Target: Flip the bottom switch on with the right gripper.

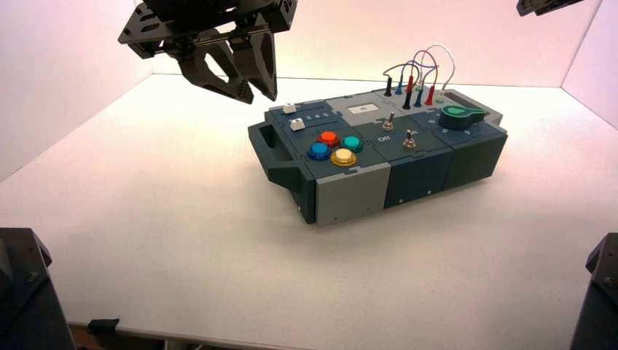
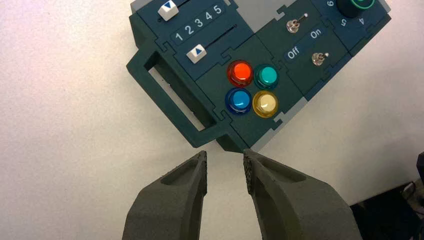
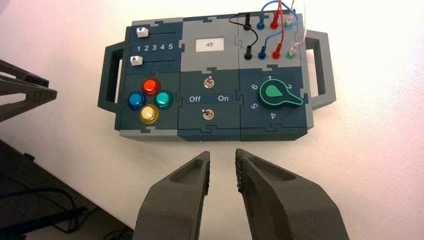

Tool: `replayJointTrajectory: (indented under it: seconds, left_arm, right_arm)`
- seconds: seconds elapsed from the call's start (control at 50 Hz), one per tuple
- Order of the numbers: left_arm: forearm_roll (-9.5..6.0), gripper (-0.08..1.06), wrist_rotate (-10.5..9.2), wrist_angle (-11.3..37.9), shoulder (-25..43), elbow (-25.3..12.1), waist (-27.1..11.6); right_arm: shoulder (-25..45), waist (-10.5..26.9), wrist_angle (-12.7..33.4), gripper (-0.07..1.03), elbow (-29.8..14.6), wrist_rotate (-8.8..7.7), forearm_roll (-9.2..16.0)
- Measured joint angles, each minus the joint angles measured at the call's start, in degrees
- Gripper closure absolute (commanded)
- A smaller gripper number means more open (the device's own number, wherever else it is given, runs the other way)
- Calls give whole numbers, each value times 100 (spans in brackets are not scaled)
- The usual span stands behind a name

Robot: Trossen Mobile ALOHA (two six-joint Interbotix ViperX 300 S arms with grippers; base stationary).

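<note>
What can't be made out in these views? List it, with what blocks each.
- High view: the right gripper is cut off by the top edge, and only a corner shows.
- High view: the bottom switch is too small to tell its lever's position.
- Left wrist view: the green knob is cut off by the top edge.
- Right wrist view: the wires run past the top edge.

Left pincer [image 1: 244,91] is matte black, tapering fingers under a slotted crossbar; right pincer [image 3: 222,172] shows dark grey fingers with grainy pads.
</note>
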Motion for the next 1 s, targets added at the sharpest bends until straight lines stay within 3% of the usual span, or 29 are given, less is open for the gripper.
replayJointTrajectory:
  seconds: [0.38, 0.52, 0.58, 0.68, 1.0]
  left_arm:
    - [-18, 56, -18, 35, 237, -9, 97]
    - [-18, 56, -62, 272, 431, -123, 527]
    - [-18, 55, -53, 439, 562, -220, 817]
    - [-26, 51, -53, 545, 721, -334, 967]
    - [-70, 48, -53, 659, 1749, -1063, 1046]
  right_arm:
    - [0, 0, 88, 66, 0, -35, 0]
    - [0, 0, 88, 66, -9, -35, 44]
    - [9, 0, 97, 66, -44, -35, 62]
    - [0, 9, 132, 66, -141, -35, 62]
    - [62, 9, 185, 66, -492, -35, 158]
